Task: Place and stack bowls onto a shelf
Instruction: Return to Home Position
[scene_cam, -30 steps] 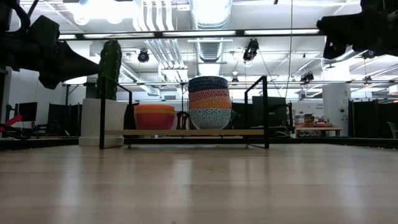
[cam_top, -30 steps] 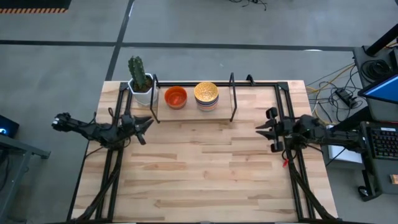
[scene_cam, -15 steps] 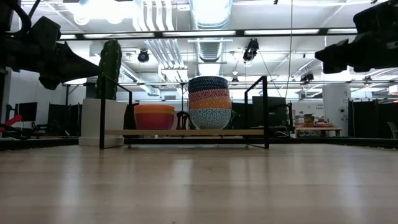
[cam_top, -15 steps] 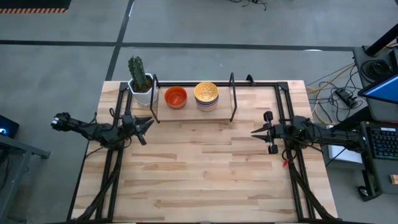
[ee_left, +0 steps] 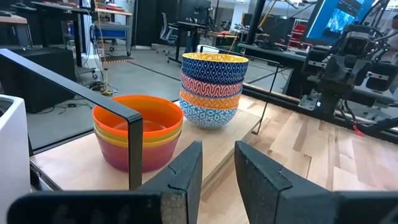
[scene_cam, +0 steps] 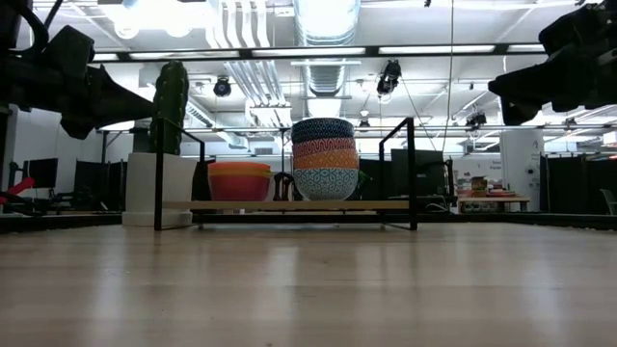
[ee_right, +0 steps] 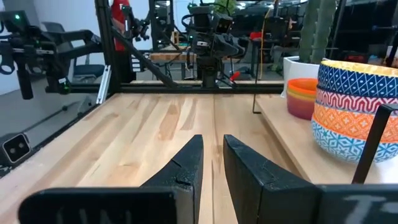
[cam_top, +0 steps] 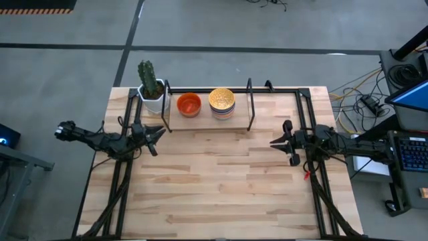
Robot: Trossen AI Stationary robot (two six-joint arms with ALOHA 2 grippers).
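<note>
Left claw: mine, raised over the table's left side, just in front of the shelf's left end. Its tip points toward the middle. My fingers are drawn close with only a thin slit between them, gripping nothing.
Right claw: raised over the right side, in front of the shelf's right end and aimed inward. It is just as narrow and also holds nothing.
Shelf: a light board along the table's far edge, with a black upright at each end.
Plain stack: on the shelf's left part, close to the left upright. I can count orange on top, then yellow, then red.
Patterned stack: just beside the plain stack, with a small gap between them. It is four bowls high, and in the low view its top rim sits about level with the upright tops.
Shelf room: bare board runs from the patterned stack to the right upright.
Cactus pot: white, at the far left corner, just outside the left upright and near my left claw.
Side edges: black frame rails run down both sides, under my arms.
Open room: a wide stretch of bare wood lies between my two claws and reaches to the near edge.
</note>
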